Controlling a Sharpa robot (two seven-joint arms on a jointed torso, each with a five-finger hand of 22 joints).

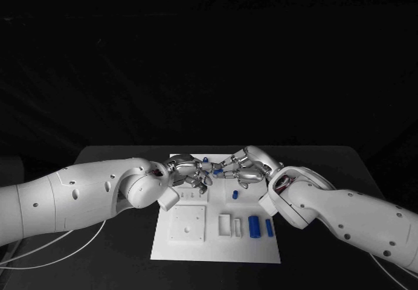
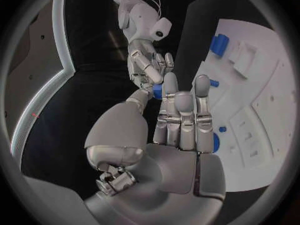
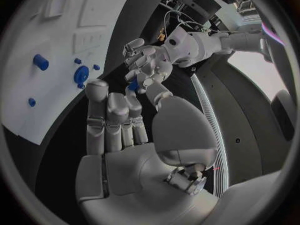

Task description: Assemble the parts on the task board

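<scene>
The left hand and right hand meet fingertip to fingertip above the task board's far edge, both pinching one small blue part (the wrist views show it clearly); other blue pieces lie nearer the robot.

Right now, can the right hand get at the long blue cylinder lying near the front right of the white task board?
Probably yes: the long blue cylinder lies uncovered on the white task board, beside the right arm; the right hand would only have to draw back.
</scene>
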